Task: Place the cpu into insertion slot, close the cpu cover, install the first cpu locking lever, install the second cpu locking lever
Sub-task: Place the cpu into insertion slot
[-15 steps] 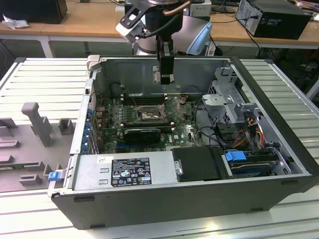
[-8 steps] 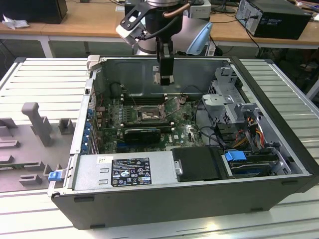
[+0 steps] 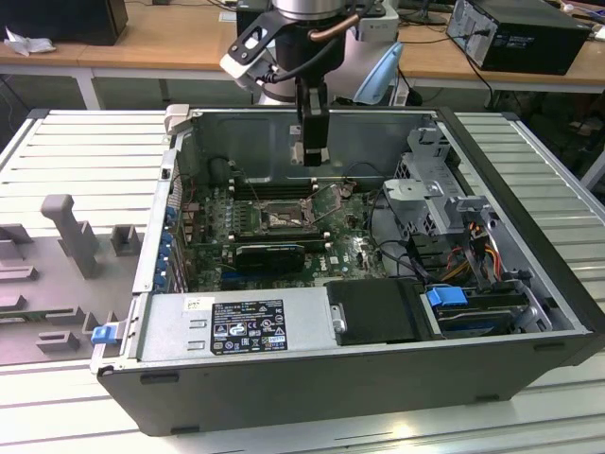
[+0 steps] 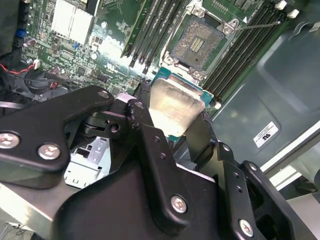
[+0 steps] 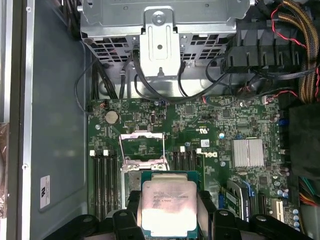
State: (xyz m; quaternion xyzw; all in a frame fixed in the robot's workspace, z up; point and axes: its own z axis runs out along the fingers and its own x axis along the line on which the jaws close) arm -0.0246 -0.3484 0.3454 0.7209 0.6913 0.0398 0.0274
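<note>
Nearest to me, low in the exterior view, is the dark front wall of the open computer case (image 3: 378,378). 1 silver power box (image 3: 236,326) lies just behind it. A blue clip (image 3: 446,295) sits toward the lower right of the frame.

Further in, at the middle of the frame, is the green board (image 3: 350,255). The insertion slot (image 3: 281,219) is on it, a little toward the exterior view's left. In the second wrist view its dark bed of pins is bare and nothing lies in it.

Above the slot, in the upper middle of the frame, hangs my gripper (image 3: 311,151). In both wrist views its 2 black fingers (image 5: 131,207) are clamped on the edges of the cpu (image 5: 168,207), shiny side up. The cpu is up in the air, near the slot but not touching it.

Farthest away, along the top of the frame, are wooden desks (image 3: 142,43) with 1 black box (image 3: 529,33) at the upper right.
</note>
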